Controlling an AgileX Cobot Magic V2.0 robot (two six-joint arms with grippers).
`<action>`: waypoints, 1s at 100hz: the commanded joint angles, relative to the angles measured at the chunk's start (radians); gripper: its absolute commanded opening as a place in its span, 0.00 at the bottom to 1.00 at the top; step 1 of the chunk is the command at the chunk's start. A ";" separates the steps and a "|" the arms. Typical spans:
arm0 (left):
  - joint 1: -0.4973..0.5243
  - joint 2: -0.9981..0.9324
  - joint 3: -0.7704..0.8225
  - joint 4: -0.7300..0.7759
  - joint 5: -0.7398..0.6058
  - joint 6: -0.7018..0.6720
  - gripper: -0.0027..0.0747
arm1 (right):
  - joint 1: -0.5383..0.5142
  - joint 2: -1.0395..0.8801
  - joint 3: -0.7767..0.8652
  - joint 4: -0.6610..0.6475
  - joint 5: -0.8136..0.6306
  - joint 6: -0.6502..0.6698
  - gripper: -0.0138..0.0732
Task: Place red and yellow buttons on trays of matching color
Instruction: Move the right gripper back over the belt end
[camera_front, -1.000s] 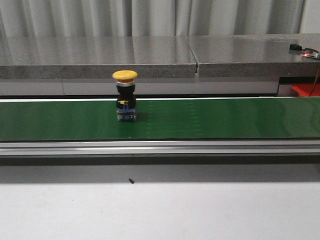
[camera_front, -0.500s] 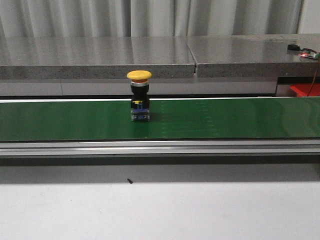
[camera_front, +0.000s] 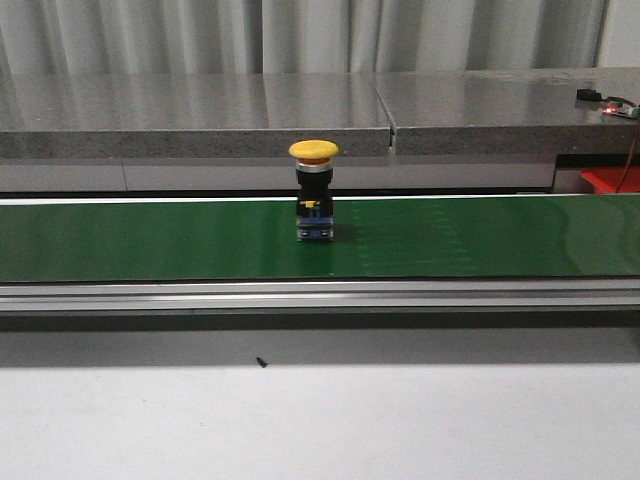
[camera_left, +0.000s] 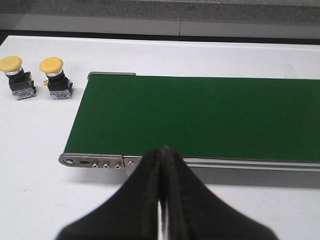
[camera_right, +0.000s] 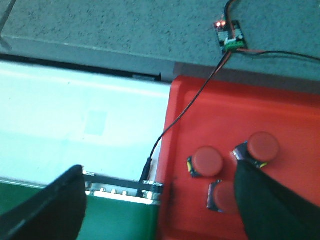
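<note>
Beyond the left gripper (camera_left: 161, 200), whose jaws are pressed together on nothing, two yellow buttons (camera_left: 35, 77) are seen upright on the white tabletop (camera_left: 35, 165), just off the end of the green conveyor belt (camera_left: 200, 115). A third yellow button (camera_front: 314, 190) is shown standing upright near the middle of the belt in the front view, untouched by either arm. Between and beyond the wide-spread jaws of the right gripper (camera_right: 160, 210), three red buttons (camera_right: 230, 167) are found lying in the red tray (camera_right: 280, 110), with a small circuit board (camera_right: 230, 36) farther off.
</note>
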 joint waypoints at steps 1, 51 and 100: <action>-0.008 0.006 -0.029 -0.013 -0.063 -0.001 0.01 | 0.011 -0.116 0.074 0.017 -0.089 0.002 0.85; -0.008 0.006 -0.029 -0.013 -0.063 -0.001 0.01 | 0.252 -0.297 0.473 0.046 -0.126 0.002 0.85; -0.008 0.006 -0.029 -0.013 -0.063 -0.001 0.01 | 0.495 -0.222 0.473 0.037 -0.195 0.002 0.85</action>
